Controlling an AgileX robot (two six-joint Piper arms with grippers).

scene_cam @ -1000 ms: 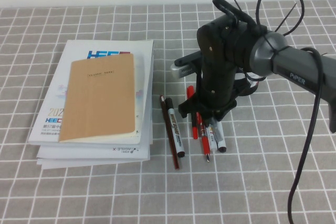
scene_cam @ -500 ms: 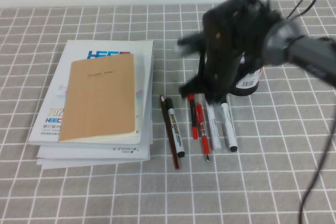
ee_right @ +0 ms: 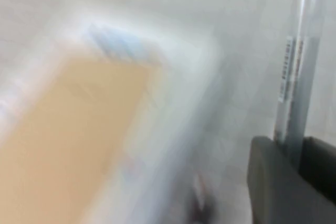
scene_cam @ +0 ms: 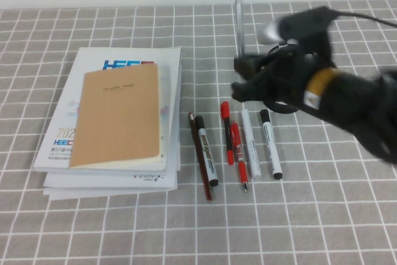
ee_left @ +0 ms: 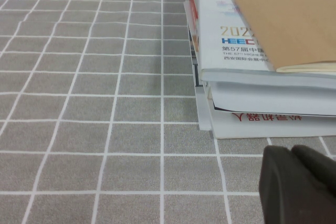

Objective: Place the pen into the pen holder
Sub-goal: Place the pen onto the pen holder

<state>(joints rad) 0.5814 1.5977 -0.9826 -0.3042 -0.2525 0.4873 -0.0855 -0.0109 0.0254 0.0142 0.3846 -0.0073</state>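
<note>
The right pincer [scene_cam: 242, 69] is clamped on the pen [scene_cam: 238, 22], which stands upright above it — its grey barrel [ee_right: 297, 61] rises between the dark fingers [ee_right: 270, 182]. The pen holder [scene_cam: 280, 105] shows only partly, just beside and below that pincer. Below it on the bench [scene_cam: 298, 215] lie loose markers [scene_cam: 270, 152]. The left pincer [ee_left: 300, 184] hovers low beside the stacked books [ee_left: 262, 51]; it is fully shut.

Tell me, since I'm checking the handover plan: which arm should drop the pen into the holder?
The right. Its gripper already grips the pen upright, just beside the pen holder. The left gripper sits low by the stack of books, far from both.
</note>
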